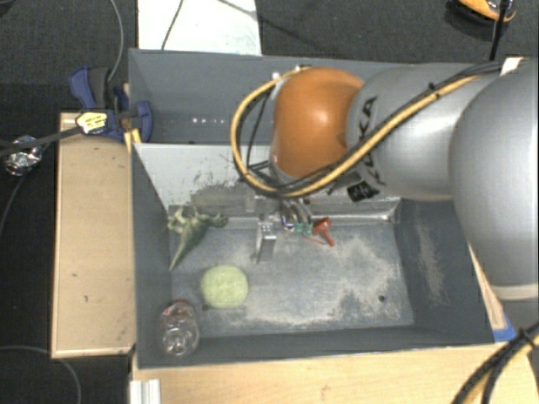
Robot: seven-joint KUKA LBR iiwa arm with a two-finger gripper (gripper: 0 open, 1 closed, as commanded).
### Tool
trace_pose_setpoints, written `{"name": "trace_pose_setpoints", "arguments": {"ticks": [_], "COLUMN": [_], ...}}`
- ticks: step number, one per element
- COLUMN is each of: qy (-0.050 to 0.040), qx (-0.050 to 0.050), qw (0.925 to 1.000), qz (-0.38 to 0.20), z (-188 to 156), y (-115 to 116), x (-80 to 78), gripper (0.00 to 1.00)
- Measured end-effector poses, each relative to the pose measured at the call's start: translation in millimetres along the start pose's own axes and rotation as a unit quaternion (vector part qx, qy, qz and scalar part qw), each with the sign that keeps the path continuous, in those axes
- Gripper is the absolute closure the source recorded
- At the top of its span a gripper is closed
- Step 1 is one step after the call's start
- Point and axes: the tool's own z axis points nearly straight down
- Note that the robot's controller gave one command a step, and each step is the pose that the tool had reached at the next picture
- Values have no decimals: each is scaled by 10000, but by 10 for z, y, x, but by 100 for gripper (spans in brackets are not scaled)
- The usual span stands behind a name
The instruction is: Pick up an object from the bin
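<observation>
My gripper (269,239) hangs low over the back middle of the bin floor, below the arm's orange cover. Just to its right, a small red thing (323,231) lies near the back wall, with a small multicoloured piece (296,224) beside it; whether either touches the gripper I cannot tell. A green toy dinosaur (190,229) lies to the left of the gripper by the left wall. A pale green fuzzy ball (225,286) rests on the floor in front and to the left of the gripper.
A clear plastic bottle-like thing (178,327) lies in the front left corner. The arm and its cables cover the back right part of the bin. The floor at front right is bare and dusty.
</observation>
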Motion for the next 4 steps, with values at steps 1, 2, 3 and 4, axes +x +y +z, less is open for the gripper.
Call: {"name": "trace_pose_setpoints", "arguments": {"ticks": [1, 2, 3, 4], "qy": [-40, -74, -33, -105], "qx": [-6, -8, -4, -1], "qw": [10000, 9999, 9988, 9780], "qz": [14, -135, -487, -2084], "z": [-49, 308, 733, 679], "y": [-6, 121, 379, 684], "x": [-19, 255, 504, 503], "gripper": [0, 0, 0, 100]}}
